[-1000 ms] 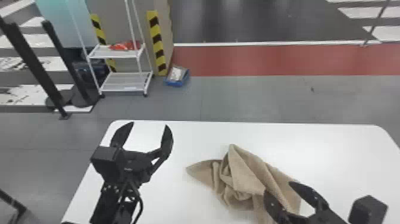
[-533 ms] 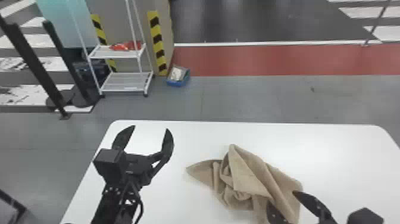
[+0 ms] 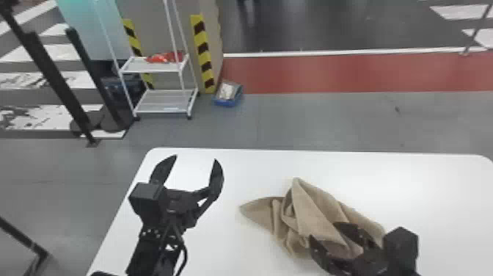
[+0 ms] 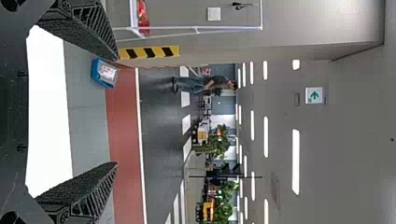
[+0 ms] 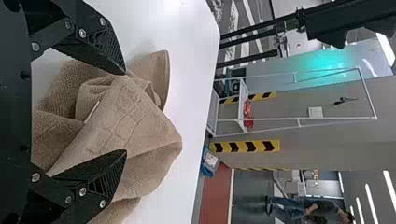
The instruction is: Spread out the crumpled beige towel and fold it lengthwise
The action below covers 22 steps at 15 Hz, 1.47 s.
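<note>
The beige towel (image 3: pixel 311 216) lies crumpled on the white table, right of centre, with a pointed corner toward the left and a raised fold at its far side. Over its near right part is my right gripper (image 3: pixel 322 229), open. In the right wrist view the open right gripper (image 5: pixel 125 114) has towel (image 5: pixel 135 121) between and beyond its spread fingers, not clamped. My left gripper (image 3: pixel 195 158) stands open above the table's left part, apart from the towel. The left wrist view shows the left gripper (image 4: pixel 116 112) with nothing between its fingers.
The white table (image 3: pixel 227 161) has its far edge beyond the towel and its left edge beside the left arm. On the floor behind stand a white shelf rack (image 3: pixel 161 66), a blue bin (image 3: pixel 228 96) and dark posts (image 3: pixel 58 80).
My right gripper has moved left and farther over the towel. The near right part of the towel looks slightly shifted. My left arm stays nearly in place.
</note>
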### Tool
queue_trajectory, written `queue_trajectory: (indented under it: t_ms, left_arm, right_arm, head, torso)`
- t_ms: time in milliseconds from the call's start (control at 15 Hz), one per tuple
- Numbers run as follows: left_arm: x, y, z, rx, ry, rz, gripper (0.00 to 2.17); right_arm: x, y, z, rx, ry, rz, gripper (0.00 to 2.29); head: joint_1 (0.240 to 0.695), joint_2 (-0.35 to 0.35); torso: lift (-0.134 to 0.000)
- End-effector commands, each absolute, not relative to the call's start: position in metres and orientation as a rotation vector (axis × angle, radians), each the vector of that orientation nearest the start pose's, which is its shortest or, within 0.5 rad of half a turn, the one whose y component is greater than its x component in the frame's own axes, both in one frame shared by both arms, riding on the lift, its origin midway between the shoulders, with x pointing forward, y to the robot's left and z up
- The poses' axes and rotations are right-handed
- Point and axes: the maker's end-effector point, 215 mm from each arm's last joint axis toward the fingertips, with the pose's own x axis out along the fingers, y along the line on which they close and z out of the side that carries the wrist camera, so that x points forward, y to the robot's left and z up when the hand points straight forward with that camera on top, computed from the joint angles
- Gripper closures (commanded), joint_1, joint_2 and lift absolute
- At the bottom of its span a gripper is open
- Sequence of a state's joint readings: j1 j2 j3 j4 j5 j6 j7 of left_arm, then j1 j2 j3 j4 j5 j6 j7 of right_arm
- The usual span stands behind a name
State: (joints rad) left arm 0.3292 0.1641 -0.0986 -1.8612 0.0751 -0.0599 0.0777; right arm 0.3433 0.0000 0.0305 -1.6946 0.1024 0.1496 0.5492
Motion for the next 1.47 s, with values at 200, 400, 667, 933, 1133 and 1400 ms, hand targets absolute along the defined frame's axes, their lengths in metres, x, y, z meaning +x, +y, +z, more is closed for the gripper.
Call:
queue_trajectory:
  t_ms: [200,400,667,933,1133,1400]
  left_arm:
    - [0.496,0.218,-0.349,0.047,-0.015,-0.064,0.09]
    - [0.496,0.223,-0.347,0.046,-0.021,-0.059,0.09]
    - [0.496,0.221,-0.344,0.038,-0.030,-0.065,0.09]
    - [0.494,0.221,-0.344,0.037,-0.030,-0.063,0.09]
    - [0.492,0.218,-0.343,0.037,-0.031,-0.067,0.09]
    - [0.489,0.213,-0.341,0.037,-0.035,-0.076,0.09]
  right_arm:
    - [0.436,-0.061,-0.517,-0.063,0.427,0.656,0.50]
    - [0.434,-0.056,-0.535,-0.077,0.487,0.666,0.65]
    - [0.437,-0.066,-0.541,-0.076,0.520,0.648,0.96]
    - [0.435,-0.079,-0.503,-0.051,0.443,0.619,1.54]
    - [0.426,-0.102,-0.459,-0.023,0.410,0.595,1.54]
    - [0.440,-0.210,-0.426,0.029,0.408,0.414,1.52]
  head:
    - [0.695,0.161]
    - [0.695,0.188]
    - [0.695,0.194]
    - [0.695,0.181]
    - [0.695,0.169]
    - [0.695,0.104]
  torso:
    - [0.000]
    - [0.000]
    - [0.000]
    - [0.000]
    - [0.000]
    - [0.000]
